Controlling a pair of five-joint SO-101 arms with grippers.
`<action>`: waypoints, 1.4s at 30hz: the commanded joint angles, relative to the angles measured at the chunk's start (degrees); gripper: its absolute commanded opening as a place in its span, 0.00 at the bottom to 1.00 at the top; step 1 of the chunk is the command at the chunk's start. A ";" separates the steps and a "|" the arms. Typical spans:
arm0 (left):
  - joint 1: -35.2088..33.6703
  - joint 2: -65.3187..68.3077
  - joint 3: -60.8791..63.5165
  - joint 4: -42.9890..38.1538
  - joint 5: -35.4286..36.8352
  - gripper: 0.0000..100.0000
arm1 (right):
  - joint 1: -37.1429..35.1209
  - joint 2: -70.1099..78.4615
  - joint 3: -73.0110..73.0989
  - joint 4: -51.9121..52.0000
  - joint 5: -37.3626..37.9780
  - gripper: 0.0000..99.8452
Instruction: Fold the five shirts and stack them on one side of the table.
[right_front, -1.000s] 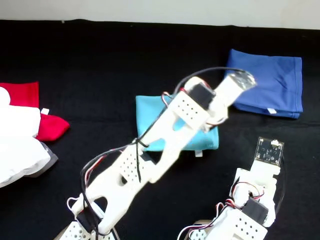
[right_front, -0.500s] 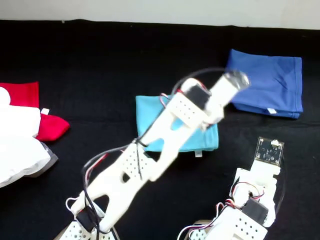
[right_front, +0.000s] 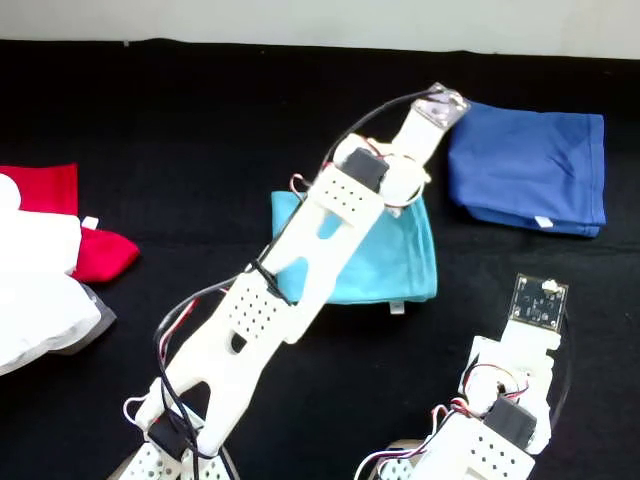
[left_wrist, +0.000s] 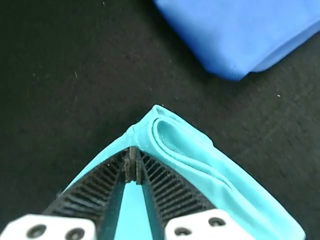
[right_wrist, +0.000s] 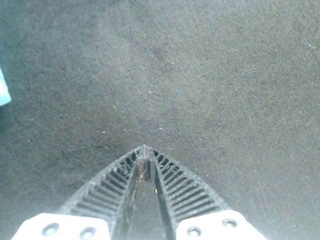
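Left jaws pinched shut on the far corner of the teal shirt (left_wrist: 185, 145), mid-counter, just left of the folded blue shirt (right_front: 530, 175). Right jaws closed and empty, near right. Best approach: grip all layers, lift low, land square on blue so the fold doesn't open.

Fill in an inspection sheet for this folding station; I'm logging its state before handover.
Surface: table, black cloth.
Job's things: turquoise shirt folded, centre; dark blue shirt folded, far right; red shirt and white garments heaped at the high view's left edge.
Clutter: nothing seen.
Claws: left claw shut on the turquoise shirt's corner; right claw shut over bare cloth.
Cables: black cable looping off the left arm.
Surroundings: pale wall beyond the far edge.
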 joint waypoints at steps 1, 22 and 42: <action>1.63 -1.54 2.68 -7.47 0.00 0.01 | -0.57 -0.66 5.93 0.13 0.18 0.01; -3.47 -6.46 -1.80 -7.65 0.00 0.01 | -0.66 -0.75 6.02 0.13 0.18 0.01; -17.01 -6.46 -4.44 29.63 0.00 0.01 | -2.68 -0.75 6.46 0.13 0.26 0.01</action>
